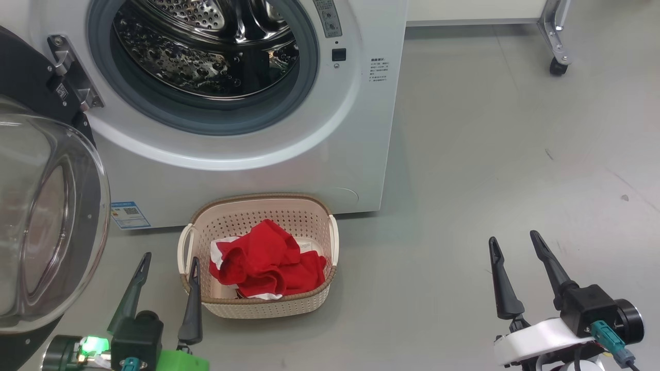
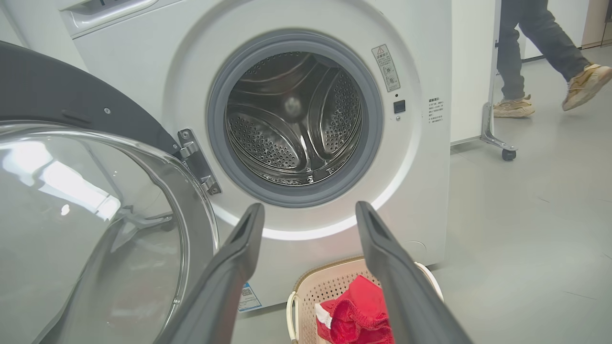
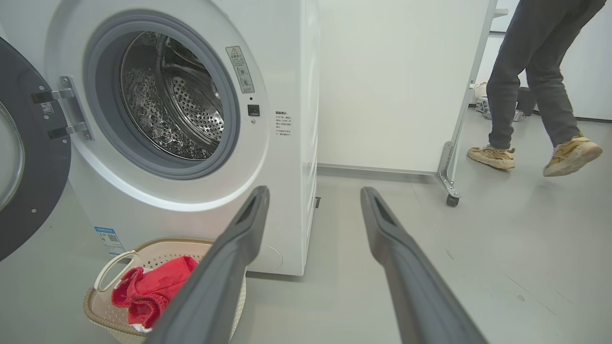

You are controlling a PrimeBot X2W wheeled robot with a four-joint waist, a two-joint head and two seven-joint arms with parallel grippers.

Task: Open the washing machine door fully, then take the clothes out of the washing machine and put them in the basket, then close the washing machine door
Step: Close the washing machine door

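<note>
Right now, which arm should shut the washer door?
Left. The left pincer, open, sits beside the washing machine door swung out on that side; the right pincer is across the floor, past the basket.

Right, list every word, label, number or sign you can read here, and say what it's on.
Nothing is sharp enough to quote.
Blue label, low on the washing machine front: print too small.
Warning sticker with a triangle sign, right of the drum opening: blurred.
Dark printed lines near the machine's right edge: too small.
Small tag on the washing machine door by the hinge: unreadable.
Clothes in the basket: no number showing.
</note>
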